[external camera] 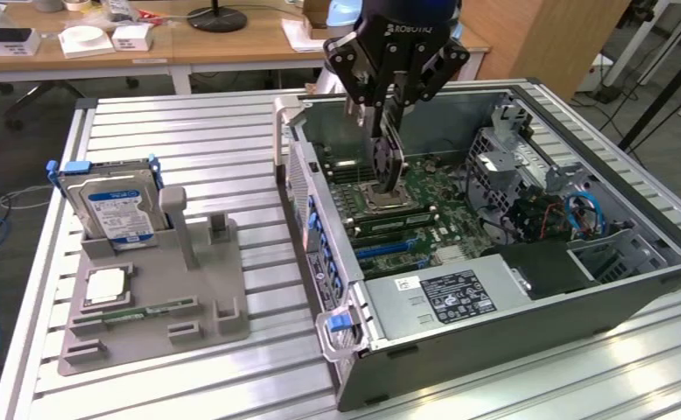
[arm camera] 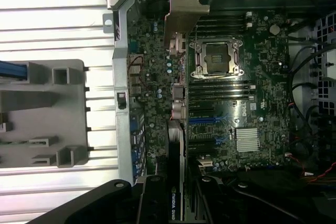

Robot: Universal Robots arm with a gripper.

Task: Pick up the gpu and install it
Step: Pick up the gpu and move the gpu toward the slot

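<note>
Gpu (external camera: pixel 389 166) is hanging on edge inside the open computer case (external camera: pixel 621 289), clear of the table (external camera: pixel 177 122) and directly over the motherboard (external camera: pixel 440 197), close above the processor socket (external camera: pixel 384 199). Hand (external camera: pixel 385 118) is clamping one end of the card with its fingers pressing both faces. This is judged to be leaving the rest of the card free for lowering between the case walls. Seen from the wrist, the card is showing edge-on, with its silver bracket (arm camera: pixel 186 9) at the end farthest from the grip. Card is not yet sitting in any slot. Hard drive (external camera: pixel 116 206) is standing in the gray fixture (external camera: pixel 200 289), well apart.
</note>
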